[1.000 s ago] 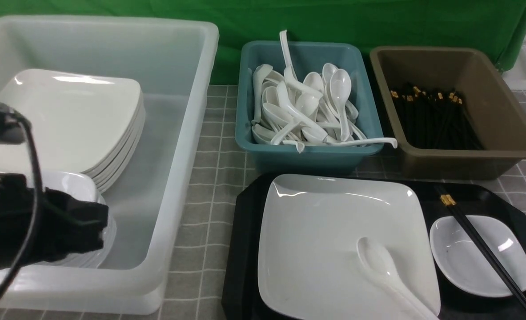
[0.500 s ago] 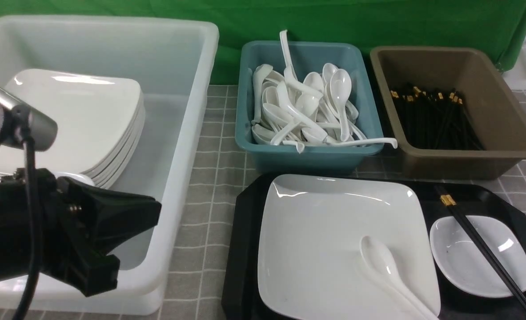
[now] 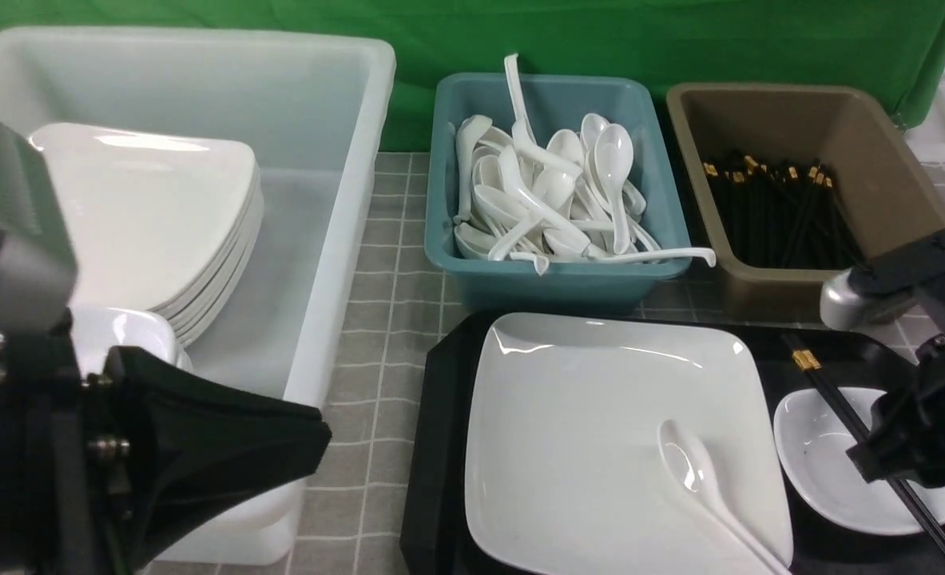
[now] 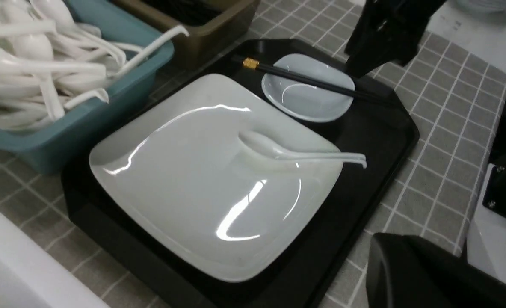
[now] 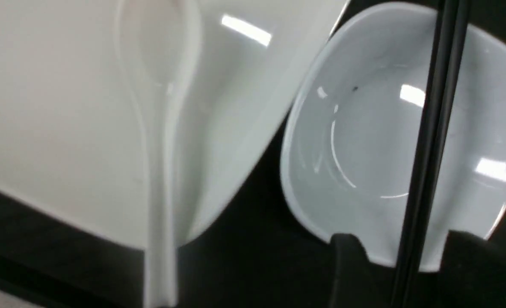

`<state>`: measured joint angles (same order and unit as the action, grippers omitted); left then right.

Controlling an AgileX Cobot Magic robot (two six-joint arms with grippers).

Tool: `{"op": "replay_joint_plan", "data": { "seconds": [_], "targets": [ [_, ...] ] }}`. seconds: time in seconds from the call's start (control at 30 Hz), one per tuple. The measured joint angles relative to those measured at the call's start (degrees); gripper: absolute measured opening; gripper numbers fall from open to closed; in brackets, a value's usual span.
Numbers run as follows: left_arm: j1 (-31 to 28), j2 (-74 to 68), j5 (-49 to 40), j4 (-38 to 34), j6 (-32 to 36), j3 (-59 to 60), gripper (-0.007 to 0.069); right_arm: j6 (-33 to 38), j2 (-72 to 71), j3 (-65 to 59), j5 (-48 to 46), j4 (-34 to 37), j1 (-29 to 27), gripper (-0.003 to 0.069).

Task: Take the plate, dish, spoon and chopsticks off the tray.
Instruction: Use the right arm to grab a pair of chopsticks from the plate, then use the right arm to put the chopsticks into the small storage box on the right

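1. Tray (image 3: 438, 447): black, at the lower right of the front view, which crops its near edge. The left wrist view shows most of its outline, with all four pieces on it.
2. Plate (image 3: 584, 415): lies flat on the tray's left part and fills most of it.
3. Left gripper (image 3: 316, 435): at the lower left of the front view, jaws closed on nothing, tip aimed right. It has pushed farther into the frame than a second ago and is well apart from the tray.
4. Right gripper (image 5: 404, 239): out of view a second ago, now at the right edge of the front view above the dish. The right wrist view shows its fingers (image 5: 349, 261), which stand apart on either side of the chopsticks and clear of them.
5. Chopsticks (image 3: 827, 399): laid across the dish. The long axis runs from the gold-banded end at the upper left toward the lower right corner of the front view.
6. Dish (image 3: 815, 467): upright on the tray, just right of the plate.
7. Spoon (image 3: 692, 471): on the plate, bowl up near the plate's middle, handle pointing to the lower right. The left wrist view shows the handle end overhanging the plate's edge.
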<state>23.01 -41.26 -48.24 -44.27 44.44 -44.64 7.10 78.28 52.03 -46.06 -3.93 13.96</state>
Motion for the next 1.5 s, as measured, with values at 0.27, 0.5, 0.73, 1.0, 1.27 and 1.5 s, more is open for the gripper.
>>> {"op": "replay_joint_plan", "data": {
  "seconds": [0.27,0.5,0.73,1.0,1.27,1.5],
  "targets": [
    [0.0,4.8,-0.1,0.8,-1.4,0.0,0.0010,8.0,13.2,2.4,6.5,7.9,-9.0,0.0395],
    [0.0,5.0,0.1,2.0,-1.5,0.0,0.0010,8.7,18.1,2.5,10.7,8.3,-11.5,0.0395],
    [0.0,5.0,0.4,3.9,-1.6,0.0,0.0010,8.9,20.8,2.5,11.0,8.3,-11.6,0.0363],
    [0.0,5.0,0.9,4.5,-1.6,0.0,0.0010,10.8,20.8,2.6,8.7,8.4,-11.6,0.0114],
    [0.0,5.0,8.5,4.3,-1.8,0.0,0.0010,15.0,10.9,3.2,2.9,13.7,-7.3,0.0115],
    [0.0,5.0,19.6,2.9,-1.8,0.0,0.0010,13.9,9.6,18.0,20.7,25.1,-6.9,0.0115]
  ]
}}
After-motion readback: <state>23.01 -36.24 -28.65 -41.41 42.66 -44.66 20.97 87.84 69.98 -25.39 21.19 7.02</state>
